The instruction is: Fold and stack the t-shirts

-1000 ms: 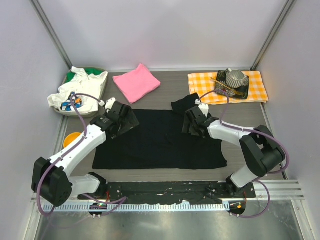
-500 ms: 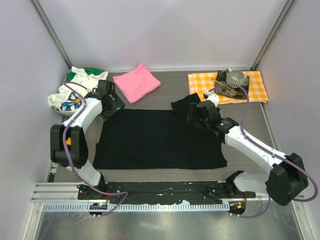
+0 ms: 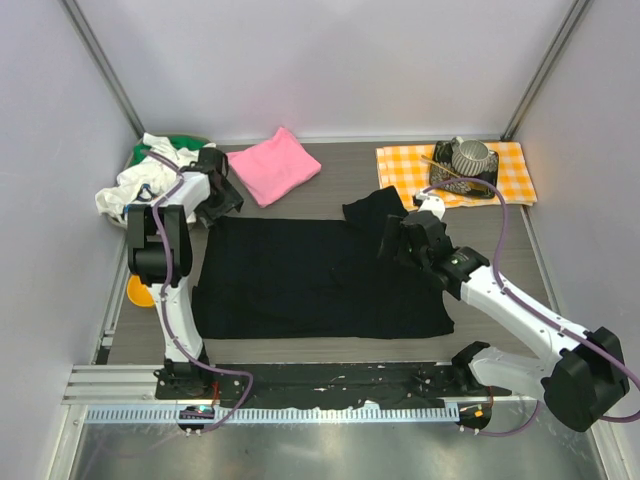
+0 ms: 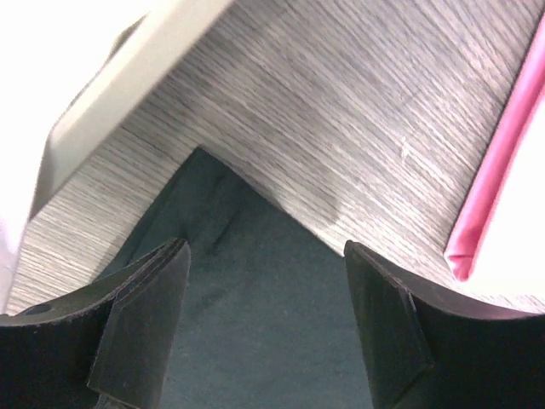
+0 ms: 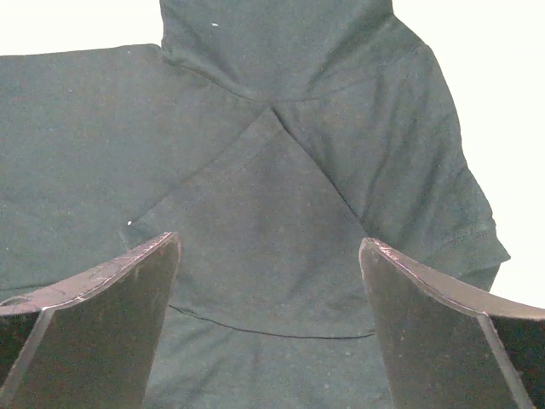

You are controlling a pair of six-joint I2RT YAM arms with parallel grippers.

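The large black t-shirt (image 3: 320, 280) lies spread flat in the middle of the table, with one sleeve (image 3: 372, 207) sticking out at its far right. The folded pink t-shirt (image 3: 272, 166) lies behind it. My left gripper (image 3: 216, 196) is open and empty over the black shirt's far left corner (image 4: 255, 332), and the pink shirt's edge (image 4: 502, 170) shows on the right of that view. My right gripper (image 3: 402, 240) is open and empty well above the black shirt's far right part, over a folded sleeve layer (image 5: 272, 213).
An orange-and-white checked cloth (image 3: 510, 180) at the back right carries a dark tray and a metal pot (image 3: 471, 155). A pile of white and green clothes (image 3: 150, 180) sits at the back left. An orange object (image 3: 138, 291) lies by the left rail.
My left gripper has swung back and left, from the shirt's left shoulder to its far left corner. My right gripper has shifted slightly right. The black shirt's far left edge now lies straight.
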